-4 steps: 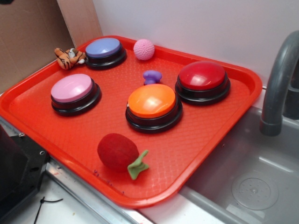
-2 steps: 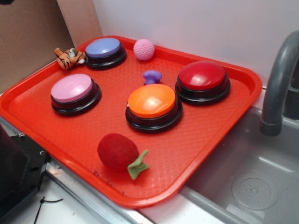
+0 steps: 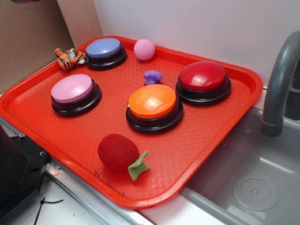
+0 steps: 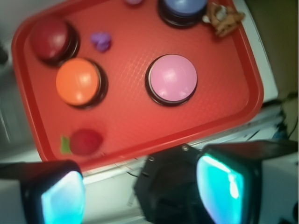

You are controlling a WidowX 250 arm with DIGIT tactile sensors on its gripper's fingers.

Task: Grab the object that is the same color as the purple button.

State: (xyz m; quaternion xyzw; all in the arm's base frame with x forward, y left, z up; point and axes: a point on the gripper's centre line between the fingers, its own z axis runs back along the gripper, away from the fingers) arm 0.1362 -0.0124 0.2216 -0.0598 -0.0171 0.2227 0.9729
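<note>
Fingers [image 4: 63,196] stand spread wide and empty above the near edge of the red tray [image 3: 225,126], seen only from the wrist view. On the tray, the purple toy [image 3: 153,77] sits just beyond the orange button [image 3: 153,101], well apart from the purple button [image 3: 103,48] at the far left.

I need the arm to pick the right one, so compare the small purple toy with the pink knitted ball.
The purple toy is glossy, lumpy and mushroom-shaped; the pink ball is round with a knitted texture. The toy is the smaller of the two. The toy sits mid-tray between the orange button and red button; the ball sits at the far rim beside the purple button. Both lie loose on the red tray.
</note>
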